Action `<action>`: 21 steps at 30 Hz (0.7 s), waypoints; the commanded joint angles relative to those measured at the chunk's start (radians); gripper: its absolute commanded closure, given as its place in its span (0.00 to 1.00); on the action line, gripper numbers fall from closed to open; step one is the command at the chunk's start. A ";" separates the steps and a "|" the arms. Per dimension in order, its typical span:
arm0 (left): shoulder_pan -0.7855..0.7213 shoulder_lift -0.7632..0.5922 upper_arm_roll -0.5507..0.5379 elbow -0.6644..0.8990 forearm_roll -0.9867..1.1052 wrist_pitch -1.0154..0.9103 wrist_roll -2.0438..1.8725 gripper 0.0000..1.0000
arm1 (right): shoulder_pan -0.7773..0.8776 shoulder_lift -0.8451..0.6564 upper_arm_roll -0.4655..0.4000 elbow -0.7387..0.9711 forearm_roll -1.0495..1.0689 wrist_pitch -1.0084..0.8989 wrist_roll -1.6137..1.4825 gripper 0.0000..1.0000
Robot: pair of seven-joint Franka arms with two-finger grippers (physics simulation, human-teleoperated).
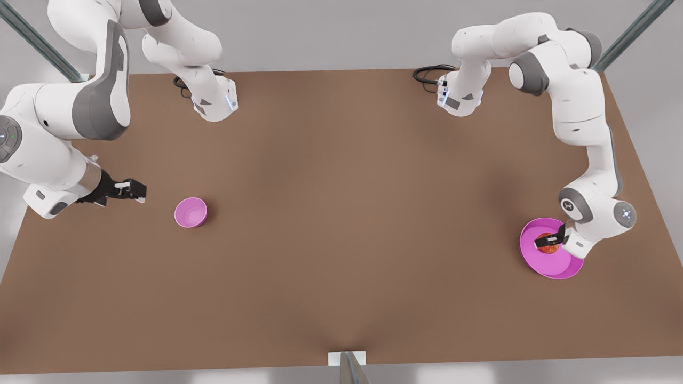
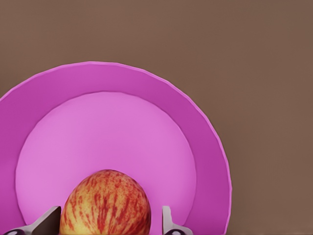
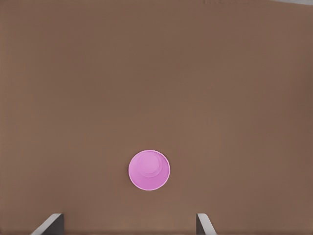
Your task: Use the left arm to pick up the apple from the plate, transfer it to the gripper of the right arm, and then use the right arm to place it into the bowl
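Apple [image 2: 106, 204]: we find it on the plate [image 2: 146, 88], between the spread fingers of the left gripper [image 1: 549, 242].
Left gripper: down over the plate at the front view's right; a gap shows beside at least one finger, so we judge it open and not yet clamped, though contact is hard to read.
Right gripper [image 1: 137, 191]: waiting above the table [image 1: 341, 213] near the bowl [image 1: 190, 212], fingers apart, holding nothing.
Bowl: empty, well apart from the plate.
Progress: we place it at the first grasp; lift, handover and placing remain.
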 commanded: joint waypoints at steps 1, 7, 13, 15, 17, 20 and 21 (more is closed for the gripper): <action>0.000 0.004 0.000 0.000 -0.001 0.012 0.152 0.00 | -0.005 -0.001 0.000 0.000 0.001 -0.001 -0.006 0.00; 0.000 0.011 0.000 0.000 -0.001 0.012 0.152 0.21 | -0.002 -0.001 0.005 0.000 0.001 -0.001 -0.003 0.00; 0.005 0.033 -0.001 0.002 -0.003 0.012 0.152 0.21 | -0.003 -0.001 0.005 0.000 0.002 0.000 0.002 0.00; 0.003 0.025 -0.001 0.006 0.000 0.011 0.152 0.21 | -0.003 -0.001 0.005 -0.001 0.002 0.002 0.002 0.00; 0.003 0.011 -0.001 0.022 0.005 0.002 0.151 0.24 | -0.014 0.000 0.003 -0.001 0.066 0.002 0.005 0.00; -0.026 -0.004 -0.006 0.118 -0.003 -0.124 0.141 0.25 | -0.032 0.014 -0.002 -0.006 0.189 0.000 0.008 0.00; -0.032 -0.016 -0.046 0.137 -0.027 -0.124 0.140 0.25 | -0.032 0.017 0.000 -0.006 0.195 0.000 0.006 0.00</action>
